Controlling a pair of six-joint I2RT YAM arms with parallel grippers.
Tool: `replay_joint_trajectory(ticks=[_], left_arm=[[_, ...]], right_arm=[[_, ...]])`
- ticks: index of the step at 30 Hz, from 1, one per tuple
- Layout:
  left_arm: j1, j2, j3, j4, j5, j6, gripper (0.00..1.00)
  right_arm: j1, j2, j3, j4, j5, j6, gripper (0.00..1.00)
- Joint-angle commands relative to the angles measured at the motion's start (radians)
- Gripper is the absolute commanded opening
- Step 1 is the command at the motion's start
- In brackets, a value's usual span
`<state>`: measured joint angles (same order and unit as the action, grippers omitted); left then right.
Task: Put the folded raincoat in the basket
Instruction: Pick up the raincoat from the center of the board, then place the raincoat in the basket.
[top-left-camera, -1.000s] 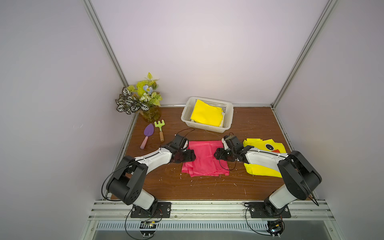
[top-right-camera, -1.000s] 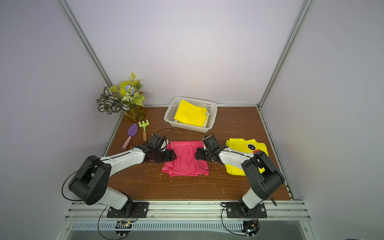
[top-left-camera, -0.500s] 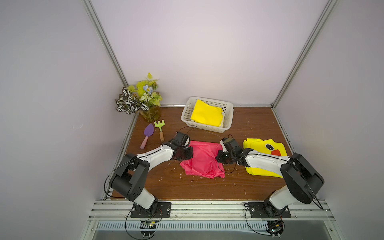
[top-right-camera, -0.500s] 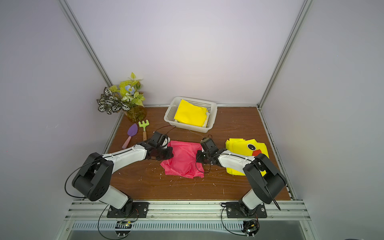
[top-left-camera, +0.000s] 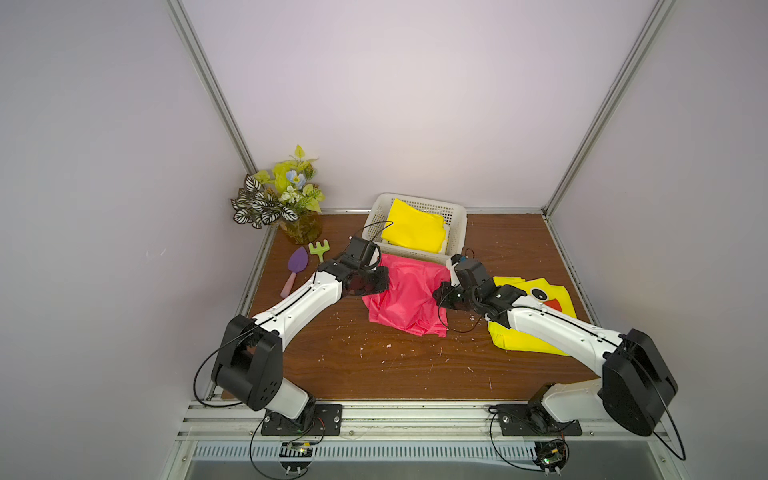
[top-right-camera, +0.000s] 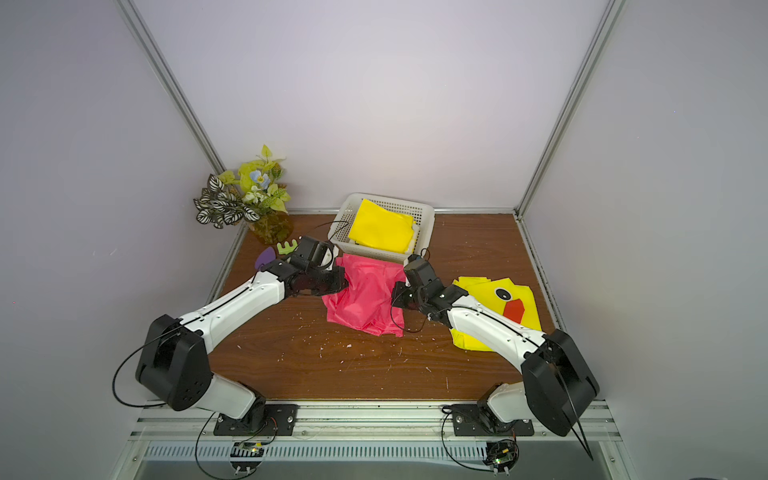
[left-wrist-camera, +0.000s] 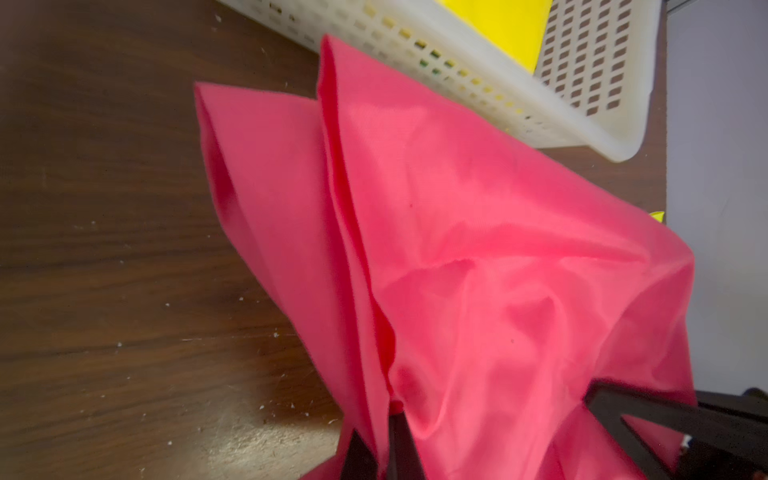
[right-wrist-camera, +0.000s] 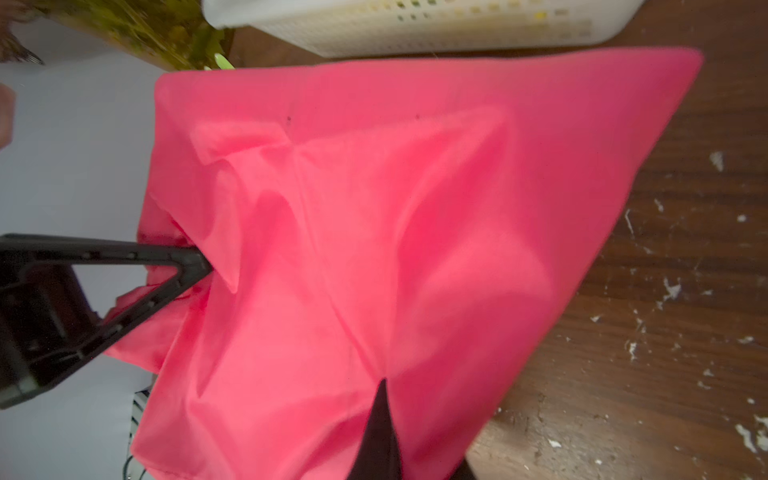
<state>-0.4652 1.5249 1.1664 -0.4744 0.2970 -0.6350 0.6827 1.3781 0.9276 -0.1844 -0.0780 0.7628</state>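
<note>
The pink raincoat (top-left-camera: 405, 297) is over the table (top-left-camera: 415, 365) just in front of the basket (top-left-camera: 456, 228), not in it. It is bunched and slung between the two grippers, and its near edge hangs clear of the wood. The left gripper (top-left-camera: 383, 279) is pinched tight on the coat's left side, and the right gripper (top-left-camera: 438, 297) is clamped on its right side (both wrist views show black fingers closed into the cloth). A folded yellow raincoat (top-left-camera: 415, 226) lies inside the basket. A yellow duck-faced raincoat (top-left-camera: 544, 291) lies flat under the right arm. A plant (top-left-camera: 286, 199), a purple trowel (top-left-camera: 297, 264) and a green rake (top-left-camera: 319, 249) are in the far left corner.
</note>
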Motion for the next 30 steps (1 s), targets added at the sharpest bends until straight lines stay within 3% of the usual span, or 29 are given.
replay_joint_trajectory(ticks=[1,10,14,24,30], left_arm=[[0.024,0.039,0.131,-0.056,0.03,0.024,0.0],[0.059,0.256,0.498,-0.091,0.016,0.076,0.0],[0.077,0.37,0.645,-0.097,-0.007,0.043,0.0],[0.165,0.647,1.015,-0.097,0.074,0.002,0.0],[0.175,0.83,1.249,-0.095,0.07,0.02,0.0]], right_arm=[[-0.013,-0.027,0.082,0.008,-0.017,-0.035,0.0],[-0.159,0.086,0.295,0.028,-0.102,-0.078,0.0],[-0.224,0.151,0.369,0.047,-0.101,-0.085,0.0],[-0.368,0.403,0.579,0.098,-0.373,-0.126,0.0],[-0.406,0.577,0.767,0.058,-0.44,-0.21,0.0]])
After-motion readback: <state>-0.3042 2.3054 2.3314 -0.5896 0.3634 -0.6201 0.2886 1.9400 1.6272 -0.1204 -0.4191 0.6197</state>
